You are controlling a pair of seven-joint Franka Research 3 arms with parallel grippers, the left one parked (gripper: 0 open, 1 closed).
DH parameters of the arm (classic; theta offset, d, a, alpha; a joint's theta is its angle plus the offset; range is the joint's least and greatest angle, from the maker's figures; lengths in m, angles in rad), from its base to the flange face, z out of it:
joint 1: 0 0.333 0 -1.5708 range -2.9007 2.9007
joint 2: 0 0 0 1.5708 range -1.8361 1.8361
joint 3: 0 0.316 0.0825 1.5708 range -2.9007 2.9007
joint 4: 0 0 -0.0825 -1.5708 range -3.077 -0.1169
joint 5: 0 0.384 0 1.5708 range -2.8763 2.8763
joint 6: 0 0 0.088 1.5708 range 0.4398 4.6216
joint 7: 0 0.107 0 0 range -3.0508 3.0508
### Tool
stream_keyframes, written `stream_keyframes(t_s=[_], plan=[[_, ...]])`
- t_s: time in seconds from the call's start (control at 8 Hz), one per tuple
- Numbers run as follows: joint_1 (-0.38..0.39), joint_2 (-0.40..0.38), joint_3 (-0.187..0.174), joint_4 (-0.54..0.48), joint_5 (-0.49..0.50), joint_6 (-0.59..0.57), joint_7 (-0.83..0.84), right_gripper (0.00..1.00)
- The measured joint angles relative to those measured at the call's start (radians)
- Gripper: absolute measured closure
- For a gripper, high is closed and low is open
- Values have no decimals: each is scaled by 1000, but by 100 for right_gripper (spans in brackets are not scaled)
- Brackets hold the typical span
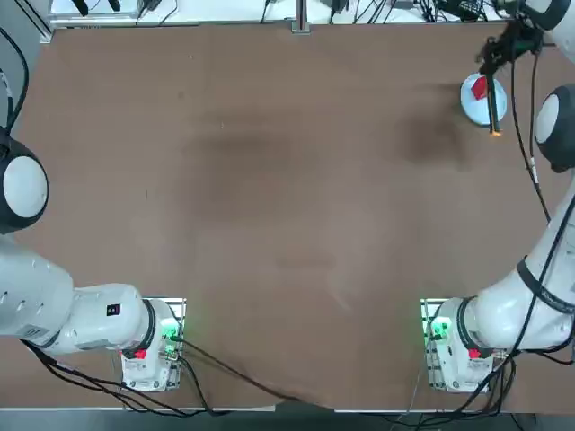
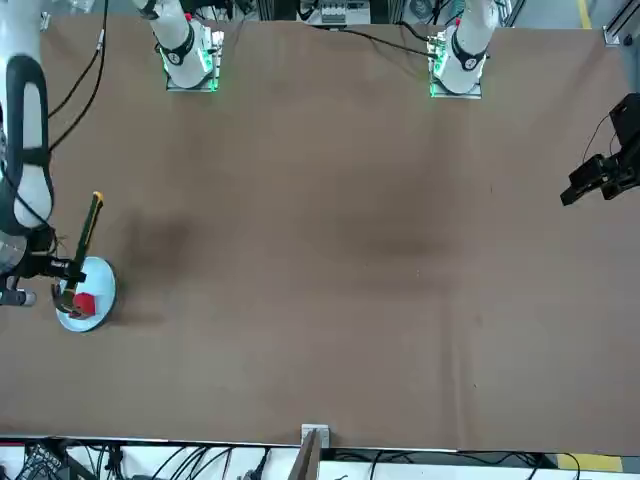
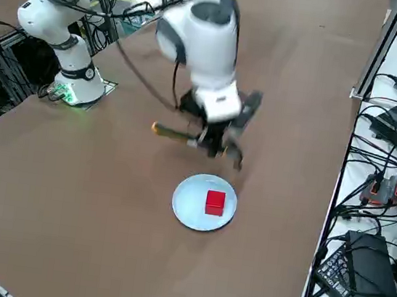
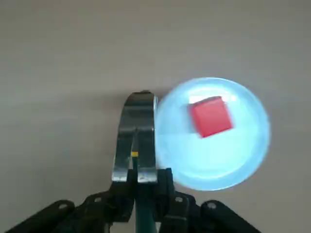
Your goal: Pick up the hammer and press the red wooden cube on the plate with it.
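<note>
My right gripper point(image 1: 492, 59) is shut on the hammer point(image 1: 493, 106) near its head end, at the table's far right corner. The dark handle runs back toward the robot's base and ends in an orange tip point(image 1: 496, 133). The hammer is lifted and held roughly level point(image 3: 175, 134). The red wooden cube point(image 1: 479, 87) sits on the small pale-blue plate point(image 1: 473, 108). In the wrist view the hammer's metal claw stands beside the plate point(image 4: 218, 160), with the cube point(image 4: 210, 116) off to one side. The hammer's head shows beyond the gripper.
The brown table's far edge point(image 1: 296, 27) and right edge lie close to the plate. Cables and electronics point(image 3: 391, 188) lie just beyond the right edge. The right arm's base point(image 1: 454, 346) stands at the near side.
</note>
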Motion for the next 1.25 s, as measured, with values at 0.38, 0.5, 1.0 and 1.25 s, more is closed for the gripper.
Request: stream_keyframes(t_s=[0.38,0.5,1.0,1.25], plan=[[254,-35,12,-51,4,7,225,79],[343,-25,14,-96,5,89,331,79],[544,63,13,-216,5,338,556,79],[543,85,2,-226,1,363,552,79]])
